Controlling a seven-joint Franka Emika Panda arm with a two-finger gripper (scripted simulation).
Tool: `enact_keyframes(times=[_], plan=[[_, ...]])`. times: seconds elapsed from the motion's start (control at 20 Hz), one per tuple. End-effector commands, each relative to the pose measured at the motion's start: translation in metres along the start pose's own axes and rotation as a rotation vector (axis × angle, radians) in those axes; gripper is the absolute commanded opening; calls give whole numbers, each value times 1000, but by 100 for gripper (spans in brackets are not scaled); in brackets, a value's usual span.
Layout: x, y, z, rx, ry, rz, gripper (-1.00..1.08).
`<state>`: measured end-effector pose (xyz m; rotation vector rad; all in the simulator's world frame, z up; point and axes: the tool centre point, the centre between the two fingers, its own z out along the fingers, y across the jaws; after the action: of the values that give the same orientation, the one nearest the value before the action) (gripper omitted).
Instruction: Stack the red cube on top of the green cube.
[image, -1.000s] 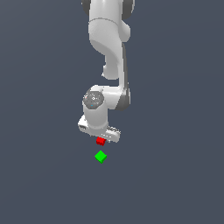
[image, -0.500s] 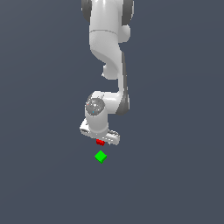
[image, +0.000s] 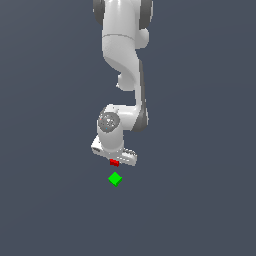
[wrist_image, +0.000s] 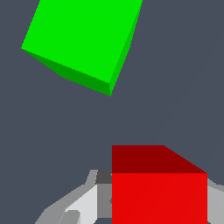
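gripper (image: 114, 162) fingers closed on red cube (wrist_image: 159, 192) | green cube (image: 115, 178) bare, just beside | left: carry over, stack, release

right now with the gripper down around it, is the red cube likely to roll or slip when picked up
Probably not roll: the red cube shows flat faces and sharp edges. It looks rigid, so the gripper should pinch it without squashing. Its plain smooth faces might slip if grasped off-centre.
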<state>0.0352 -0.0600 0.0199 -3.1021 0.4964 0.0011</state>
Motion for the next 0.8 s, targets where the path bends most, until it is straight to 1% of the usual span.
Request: enact_keyframes(times=[0.0, 0.35, 0.75], plan=[[0, 0, 0, 0, 1, 0, -100], [-1, 0, -15, 0, 1, 0, -100], [-1, 0, -68, 0, 1, 0, -100]])
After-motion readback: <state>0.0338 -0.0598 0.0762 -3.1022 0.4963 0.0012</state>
